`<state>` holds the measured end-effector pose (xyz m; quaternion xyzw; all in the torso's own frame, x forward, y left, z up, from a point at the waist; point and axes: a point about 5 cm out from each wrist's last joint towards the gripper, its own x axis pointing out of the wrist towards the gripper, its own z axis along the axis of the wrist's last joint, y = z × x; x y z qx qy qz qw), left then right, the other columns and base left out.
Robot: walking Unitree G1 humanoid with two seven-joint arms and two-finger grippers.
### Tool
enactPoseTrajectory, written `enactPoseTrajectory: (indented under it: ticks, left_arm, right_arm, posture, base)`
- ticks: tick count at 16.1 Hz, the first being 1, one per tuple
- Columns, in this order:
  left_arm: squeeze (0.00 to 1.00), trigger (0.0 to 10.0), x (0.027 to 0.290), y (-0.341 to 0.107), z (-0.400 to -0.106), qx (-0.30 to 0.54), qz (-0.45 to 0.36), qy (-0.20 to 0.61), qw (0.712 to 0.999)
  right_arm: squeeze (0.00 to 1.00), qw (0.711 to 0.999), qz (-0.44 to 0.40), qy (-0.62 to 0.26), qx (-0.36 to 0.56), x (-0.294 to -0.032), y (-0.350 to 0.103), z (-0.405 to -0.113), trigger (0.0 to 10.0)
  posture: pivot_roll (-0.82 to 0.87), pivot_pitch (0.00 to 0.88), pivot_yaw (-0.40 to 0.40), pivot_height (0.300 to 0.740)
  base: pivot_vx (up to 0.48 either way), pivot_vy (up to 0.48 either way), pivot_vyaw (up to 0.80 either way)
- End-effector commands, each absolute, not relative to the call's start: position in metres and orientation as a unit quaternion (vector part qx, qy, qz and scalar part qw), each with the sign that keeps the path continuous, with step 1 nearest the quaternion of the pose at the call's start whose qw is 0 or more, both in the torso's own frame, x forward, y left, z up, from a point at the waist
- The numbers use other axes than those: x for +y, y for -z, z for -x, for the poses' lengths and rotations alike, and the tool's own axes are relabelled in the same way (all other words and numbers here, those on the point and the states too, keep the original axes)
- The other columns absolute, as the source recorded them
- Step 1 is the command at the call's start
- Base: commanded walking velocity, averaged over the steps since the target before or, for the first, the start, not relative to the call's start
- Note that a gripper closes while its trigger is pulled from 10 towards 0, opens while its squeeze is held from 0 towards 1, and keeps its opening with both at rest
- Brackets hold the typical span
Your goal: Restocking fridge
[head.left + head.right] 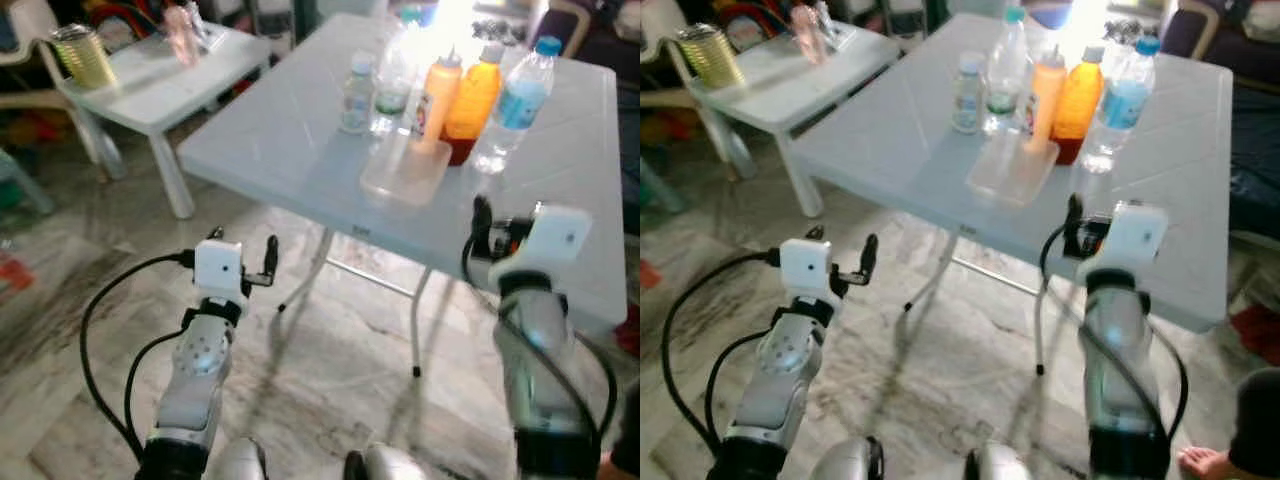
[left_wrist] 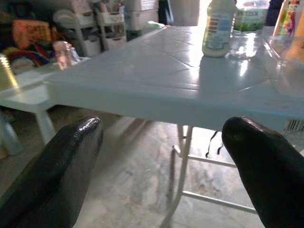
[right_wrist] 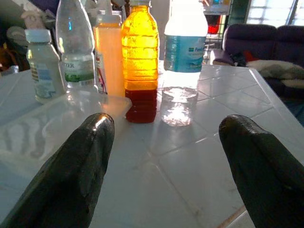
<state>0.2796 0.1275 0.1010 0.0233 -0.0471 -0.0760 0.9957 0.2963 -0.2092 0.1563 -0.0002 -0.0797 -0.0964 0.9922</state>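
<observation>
Where grippers gape: five bottles (image 1: 474,95), one tray (image 1: 405,172).

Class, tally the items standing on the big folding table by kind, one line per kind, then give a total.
Clear water bottles: 2
Orange juice bottle: 1
Orange squeeze bottle: 1
Small white bottle: 1
Clear plastic container: 1
Total: 6

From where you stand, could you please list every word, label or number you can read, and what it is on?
"TER", the end of a cut-off word: green label of the clear bottle.
"F": blue label of the water bottle; the rest is blurred.
Small white bottle: print too small to read.
Barcode sticker on the table edge: digits unreadable.
</observation>
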Motion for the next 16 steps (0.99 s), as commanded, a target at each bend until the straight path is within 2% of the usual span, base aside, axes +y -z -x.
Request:
enactPoseTrajectory:
  ticks: [1, 6, 8, 10, 12, 16]
  left_arm:
    - [0.00, 10.0, 0.128, -0.102, -0.278, -0.047, -0.027, 0.079, 0.995]
    - [0.00, 10.0, 0.134, -0.104, -0.277, -0.045, -0.035, 0.071, 0.996]
    - [0.00, 10.0, 0.137, -0.104, -0.277, -0.040, -0.045, 0.054, 0.997]
    - [0.00, 10.0, 0.145, -0.100, -0.269, -0.038, -0.047, 0.058, 0.996]
    - [0.00, 10.0, 0.157, -0.094, -0.259, -0.027, -0.058, 0.039, 0.997]
    - [0.00, 10.0, 0.162, -0.094, -0.254, -0.031, -0.084, 0.044, 0.995]
  right_arm:
    - [0.00, 0.992, -0.009, 0.104, -0.073, -0.218, -0.154, -0.300, 10.0]
    - [0.00, 0.994, -0.017, 0.072, -0.081, -0.222, -0.161, -0.320, 10.0]
    - [0.00, 0.994, 0.004, 0.070, -0.088, -0.218, -0.161, -0.313, 10.0]
    - [0.00, 0.992, 0.001, 0.086, -0.088, -0.213, -0.153, -0.293, 10.0]
    - [0.00, 0.993, 0.034, 0.065, -0.094, -0.196, -0.145, -0.270, 10.0]
    - [0.00, 0.996, 0.012, 0.078, -0.052, -0.185, -0.121, -0.248, 10.0]
  posture:
    - [0.07, 0.134, -0.002, 0.740]
    - [0.10, 0.141, -0.001, 0.740]
    - [0.10, 0.140, -0.001, 0.740]
    - [0.09, 0.128, -0.002, 0.740]
    - [0.08, 0.102, 0.002, 0.740]
    - [0.11, 0.073, 0.004, 0.740]
  base:
    - [0.000, 0.000, 0.00]
    - [0.000, 0.000, 0.00]
    - [0.000, 0.000, 0.00]
    - [0.000, 0.000, 0.00]
    - [0.000, 0.000, 0.00]
    - [0.000, 0.000, 0.00]
